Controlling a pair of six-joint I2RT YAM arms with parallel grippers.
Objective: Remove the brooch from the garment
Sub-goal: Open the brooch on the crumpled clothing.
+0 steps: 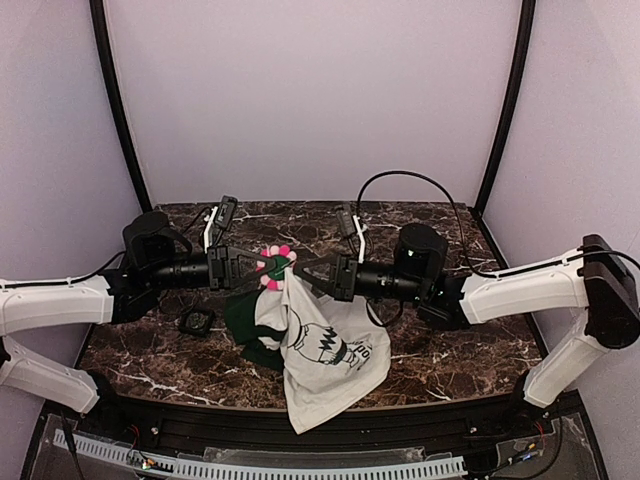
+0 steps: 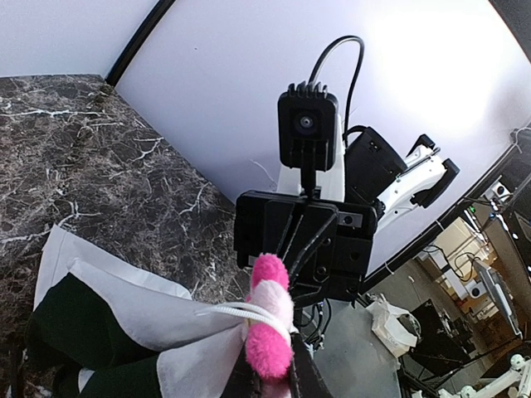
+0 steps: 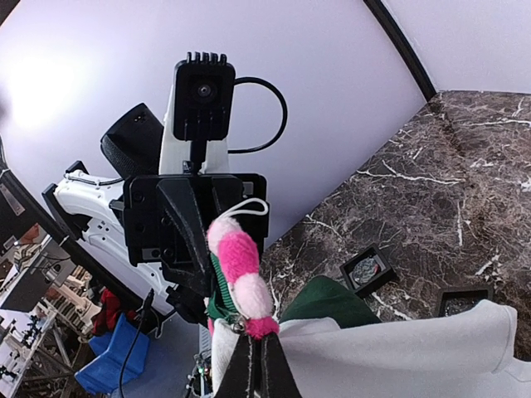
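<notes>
Left hand (image 1: pixel 250 268) is clamped on the brooch (image 1: pixel 273 262), held in the air over the middle of the counter (image 1: pixel 450 330). The right hand (image 1: pixel 298 268), fingers pinched together, grips the garment (image 1: pixel 325 350) just beside it. Both arms stretch level, tip to tip, well apart from the back and side walls. The shirt hangs down, its hem near the front edge, with a black frame (image 1: pixel 196 320) to its left.

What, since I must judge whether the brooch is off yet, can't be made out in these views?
1. Fastening of the brooch: in every view, hidden by its petals and bunched garment cloth, so attached or free is unclear.
2. Lettering on the garment: top view, too small and folded.
3. Contents of the black frame: too small in top and right wrist views.
</notes>
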